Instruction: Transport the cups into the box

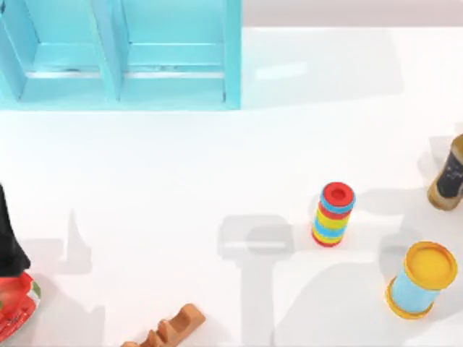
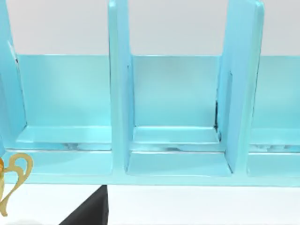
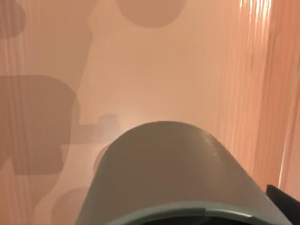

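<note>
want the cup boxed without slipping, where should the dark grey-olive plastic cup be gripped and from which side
Pinch the dark grey-olive plastic cup across its smooth round wall just behind the rim, on two opposite sides. It has no handle and seems to narrow away from the rim. The right wrist view faces its rim end closely, so approaching from there looks most direct.

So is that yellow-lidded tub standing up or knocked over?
Upright. From above, the light-blue tub near the table's right side shows its round yellow lid facing up, with the blue wall below it.
</note>
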### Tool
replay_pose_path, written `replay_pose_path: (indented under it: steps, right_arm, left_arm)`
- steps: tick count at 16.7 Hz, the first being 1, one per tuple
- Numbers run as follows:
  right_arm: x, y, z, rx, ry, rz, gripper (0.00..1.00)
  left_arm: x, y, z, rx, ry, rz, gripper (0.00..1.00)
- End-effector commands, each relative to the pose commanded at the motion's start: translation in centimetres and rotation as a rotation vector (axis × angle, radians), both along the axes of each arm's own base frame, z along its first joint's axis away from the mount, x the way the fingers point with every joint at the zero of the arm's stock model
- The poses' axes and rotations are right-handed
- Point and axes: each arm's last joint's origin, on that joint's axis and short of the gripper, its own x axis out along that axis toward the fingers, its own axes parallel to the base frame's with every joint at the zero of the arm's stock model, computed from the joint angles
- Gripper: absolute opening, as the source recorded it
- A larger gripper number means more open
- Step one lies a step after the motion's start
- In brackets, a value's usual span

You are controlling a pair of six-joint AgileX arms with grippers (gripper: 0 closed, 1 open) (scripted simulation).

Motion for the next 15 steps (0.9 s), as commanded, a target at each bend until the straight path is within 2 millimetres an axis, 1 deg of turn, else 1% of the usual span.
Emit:
replay_pose_path:
  steps: [2, 4, 6, 9, 11, 15]
  right_arm:
    - [0.2, 0.0, -0.1, -0.003, 0.001, 0.002, 0.0]
    - [0.3, 0.1, -0.8, -0.009, -0.005, 0.003, 0.0]
    - [0.4, 0.3, -2.2, -0.011, -0.012, 0.005, 0.0]
    - [0.5, 0.5, -4.9, -0.004, -0.007, 0.001, 0.0]
    - [0.4, 0.7, -6.2, 0.0, -0.001, 0.0, 0.0]
    - [0.4, 0.7, -6.5, 0.0, 0.0, 0.0, 0.0]
  left_arm:
    - [0.0, 0.0, 0.0, 0.0, 0.0, 0.0, 1.0]
    - [0.0, 0.0, 0.0, 0.0, 0.0, 0.0, 1.0]
    - [0.0, 0.0, 0.0, 0.0, 0.0, 0.0, 1.0]
    - [0.0, 0.0, 0.0, 0.0, 0.0, 0.0, 1.0]
    - [0.0, 0.0, 0.0, 0.0, 0.0, 0.0, 1.0]
    - [0.0, 0.0, 0.0, 0.0, 0.0, 0.0, 1.0]
